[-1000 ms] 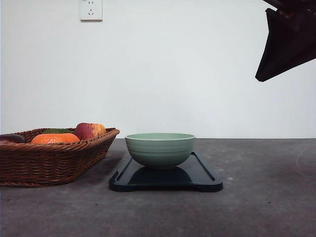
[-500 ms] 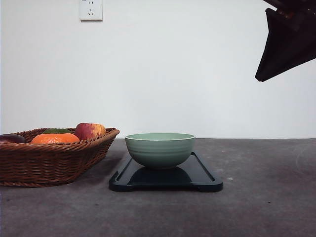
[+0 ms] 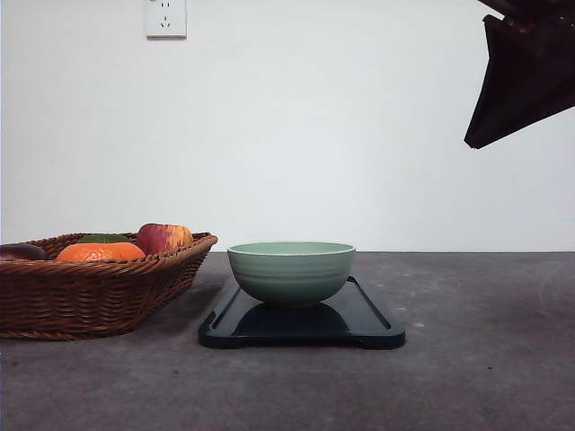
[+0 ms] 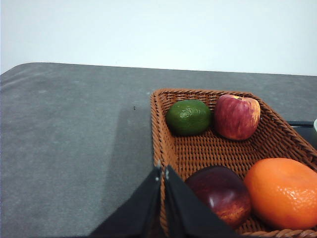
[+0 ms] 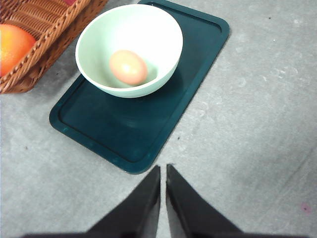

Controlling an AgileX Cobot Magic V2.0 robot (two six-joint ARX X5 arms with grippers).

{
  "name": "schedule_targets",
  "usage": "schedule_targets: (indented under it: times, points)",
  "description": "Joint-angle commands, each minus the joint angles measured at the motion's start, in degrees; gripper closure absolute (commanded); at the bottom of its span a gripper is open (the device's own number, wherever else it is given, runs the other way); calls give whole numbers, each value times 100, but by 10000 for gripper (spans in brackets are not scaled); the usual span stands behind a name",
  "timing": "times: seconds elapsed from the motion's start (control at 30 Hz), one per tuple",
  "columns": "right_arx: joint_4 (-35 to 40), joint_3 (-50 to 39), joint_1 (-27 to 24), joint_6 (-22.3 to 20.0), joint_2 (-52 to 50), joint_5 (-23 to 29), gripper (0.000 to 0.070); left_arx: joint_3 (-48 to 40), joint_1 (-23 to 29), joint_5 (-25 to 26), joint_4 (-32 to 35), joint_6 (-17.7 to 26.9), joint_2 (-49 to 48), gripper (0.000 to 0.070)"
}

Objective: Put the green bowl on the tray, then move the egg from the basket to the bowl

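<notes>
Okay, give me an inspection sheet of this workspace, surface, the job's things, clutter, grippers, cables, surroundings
Surface: grey table, faint specks.
Job's things: green bowl standing on the tray; egg lying in the bowl; basket beside the tray.
Clutter: apple, green fruit, orange fruit, dark red fruit, all in the basket.
Grippers: left gripper shut, empty; right gripper shut, empty, raised.
Cables: nothing seen.
Surroundings: white wall, socket.
</notes>
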Motion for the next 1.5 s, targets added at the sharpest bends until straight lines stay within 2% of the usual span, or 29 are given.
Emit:
schedule_targets:
  times: [0.0, 0.1, 0.2, 0.33, 0.43, 0.53, 0.67, 0.83, 0.93, 1.17, 1.37, 1.47]
  points:
    - [52, 5, 33, -27, 28, -7, 690, -111, 15, 9, 61, 33, -9, 700]
    - [52, 4, 34, -99, -46, 14, 690, -111, 15, 9, 61, 31, -9, 700]
    - [146, 4, 33, -421, -168, 105, 690, -111, 15, 9, 60, 33, -9, 700]
    - [345, 4, 2, -463, -249, 216, 690, -111, 15, 9, 59, 33, -9, 700]
    - [481, -20, -148, -717, -421, 234, 690, -111, 15, 9, 61, 33, -9, 700]
    - [672, -152, -406, -782, -759, 234, 690, -111, 15, 9, 61, 33, -9, 700]
    - [1266, -712, -942, -784, -1468, 327, 690, -111, 15, 9, 61, 33, -9, 700]
    - [2525, -1955, -1626, -865, -2615, 361, 690, -111, 15, 9, 61, 33, -9, 700]
    - [2926, -2691, -2020, -881, -3328, 519, 690, -111, 15, 9, 61, 33, -9, 700]
    - [2954, -3769, -2538, -836, -4633, 642, 690, -111, 15, 9, 61, 32, -9, 700]
    - [3017, -4417, -2603, -813, -5391, 642, 690, -111, 15, 9, 61, 33, -9, 700]
    - [2636, -4470, -2603, -812, -5650, 636, 690, -111, 15, 9, 62, 33, -9, 700]
